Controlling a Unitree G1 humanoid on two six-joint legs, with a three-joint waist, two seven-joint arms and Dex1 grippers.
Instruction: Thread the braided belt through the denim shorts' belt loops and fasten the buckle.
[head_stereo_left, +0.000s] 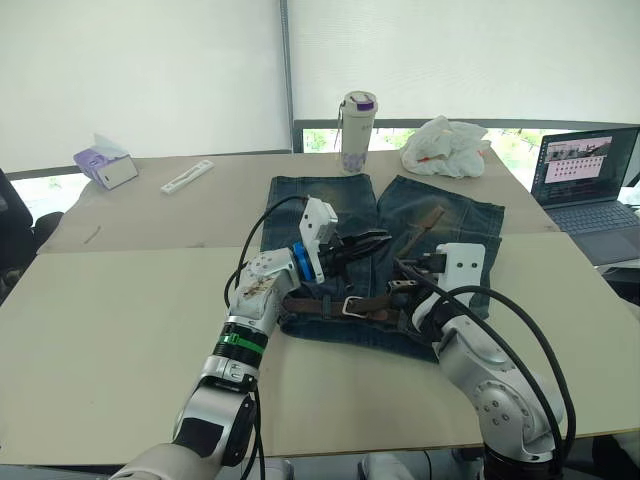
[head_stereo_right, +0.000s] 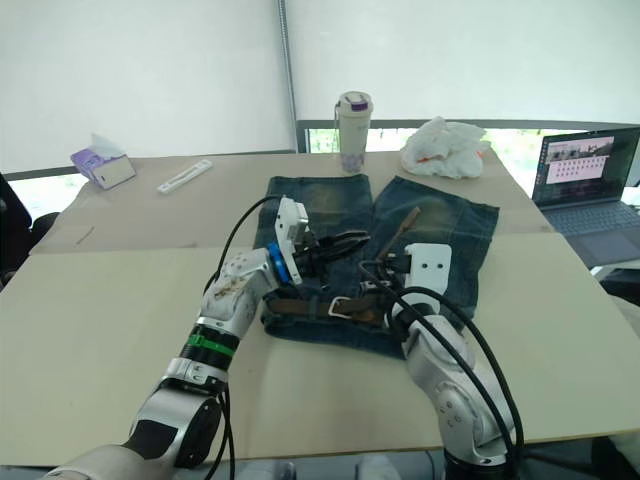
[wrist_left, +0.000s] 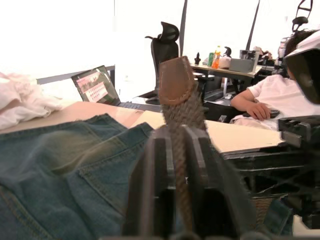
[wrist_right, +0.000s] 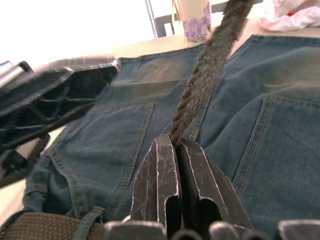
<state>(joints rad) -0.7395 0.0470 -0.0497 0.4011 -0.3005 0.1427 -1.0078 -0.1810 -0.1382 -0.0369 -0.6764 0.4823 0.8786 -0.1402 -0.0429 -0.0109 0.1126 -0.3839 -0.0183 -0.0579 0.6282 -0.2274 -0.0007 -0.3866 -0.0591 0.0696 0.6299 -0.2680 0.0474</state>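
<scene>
I have the denim shorts (head_stereo_left: 385, 260) spread flat at the centre of the frame on the surface (head_stereo_left: 120, 330), waistband toward me, legs toward the top. The braided belt (head_stereo_left: 330, 303) runs along the waistband, lower centre, with the buckle (head_stereo_left: 353, 305) sitting about midway along it. Its free end comes up off the shorts: my left gripper (wrist_left: 175, 170) has its jaws slightly apart, short of the strap just below the leather tip (wrist_left: 175, 80), and my right gripper (wrist_right: 176, 165) has its jaws closed on the braid further along, where it rises toward the top of that wrist view.

I judge the belt to be light, limp and floppy, with a rough weave that should not slip between the jaws. The stitched tip is the one stiff part, so that is where I would hold to steer it into the belt loops (wrist_right: 92, 217); one loop sits over the strap at the lower left of the right wrist view. The denim is soft and will bunch if I drag against it, so the second hold belongs close to the loop.
</scene>
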